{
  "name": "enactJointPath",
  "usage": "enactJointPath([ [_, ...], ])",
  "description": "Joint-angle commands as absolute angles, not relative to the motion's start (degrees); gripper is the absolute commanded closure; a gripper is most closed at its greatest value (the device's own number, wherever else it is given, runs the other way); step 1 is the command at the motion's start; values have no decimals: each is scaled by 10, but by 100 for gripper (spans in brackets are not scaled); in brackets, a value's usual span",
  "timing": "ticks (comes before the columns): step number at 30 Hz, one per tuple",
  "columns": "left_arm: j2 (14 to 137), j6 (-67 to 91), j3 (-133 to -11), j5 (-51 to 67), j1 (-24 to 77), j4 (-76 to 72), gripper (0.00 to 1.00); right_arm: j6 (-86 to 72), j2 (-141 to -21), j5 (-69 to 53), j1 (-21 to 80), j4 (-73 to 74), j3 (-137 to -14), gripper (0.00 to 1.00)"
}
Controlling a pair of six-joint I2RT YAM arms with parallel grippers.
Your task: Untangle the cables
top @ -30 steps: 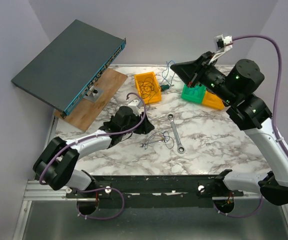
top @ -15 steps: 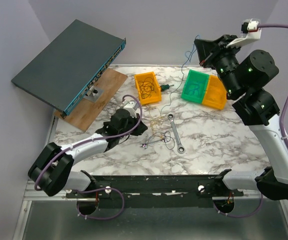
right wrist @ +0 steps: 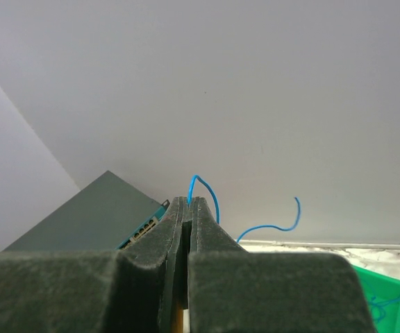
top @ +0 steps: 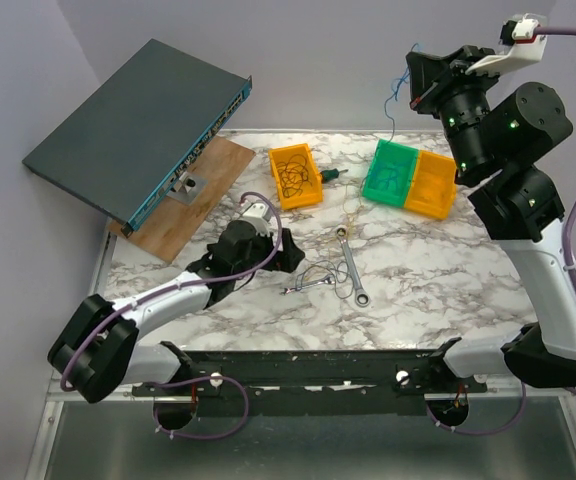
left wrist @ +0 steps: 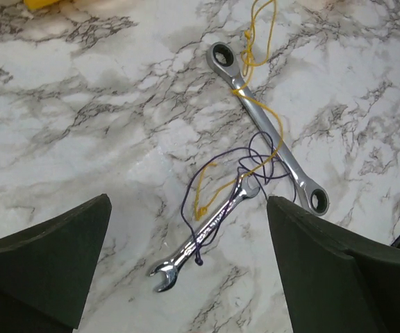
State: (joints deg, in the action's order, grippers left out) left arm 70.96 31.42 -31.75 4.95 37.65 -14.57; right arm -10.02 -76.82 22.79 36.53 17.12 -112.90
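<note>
Blue wire [right wrist: 196, 177] sits clamped in the right gripper [right wrist: 188, 208], held high at rear. Yellow and dark cables [left wrist: 245, 166] drape the long wrench [left wrist: 269, 132] and short wrench [left wrist: 205, 231] on the marble table [left wrist: 82, 104]. Left gripper [left wrist: 187, 208] hovers with jaws apart; best to pin one strand, not a wrench.

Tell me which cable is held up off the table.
The blue cable, pinched in the right gripper; the yellow cable and purple cable lie across the wrenches.
</note>
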Motion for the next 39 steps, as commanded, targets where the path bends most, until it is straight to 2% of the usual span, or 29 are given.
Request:
enactJointPath([
  [1,760,266,-379,55,390,-199,1,-96,-763,222,368,174,-1144,99],
  [9,852,234,-453,92,420,-272,1,-92,-768,211,368,173,-1168,99],
  [16,973,280,-551,141,427,-324,2,-93,-759,201,368,165,-1171,99],
  [18,1011,302,-583,158,427,-344,5,-93,-756,199,368,164,-1171,99],
  [23,1095,361,-664,204,427,-373,28,-90,-744,208,368,157,-1161,99],
  [26,1120,387,-677,227,428,-423,31,-85,-735,218,368,151,-1149,99],
  [27,1128,390,-683,230,429,-425,39,-84,-730,221,368,149,-1144,99],
  [28,1133,389,-690,226,429,-416,54,-84,-726,223,368,145,-1137,99],
  [30,1138,388,-700,207,429,-384,99,-83,-717,228,368,134,-1119,99],
  [33,1110,373,-659,183,422,-384,100,-74,-707,249,368,126,-1097,99],
  [39,951,338,-478,81,389,-364,100,-38,-684,352,368,94,-1009,99],
])
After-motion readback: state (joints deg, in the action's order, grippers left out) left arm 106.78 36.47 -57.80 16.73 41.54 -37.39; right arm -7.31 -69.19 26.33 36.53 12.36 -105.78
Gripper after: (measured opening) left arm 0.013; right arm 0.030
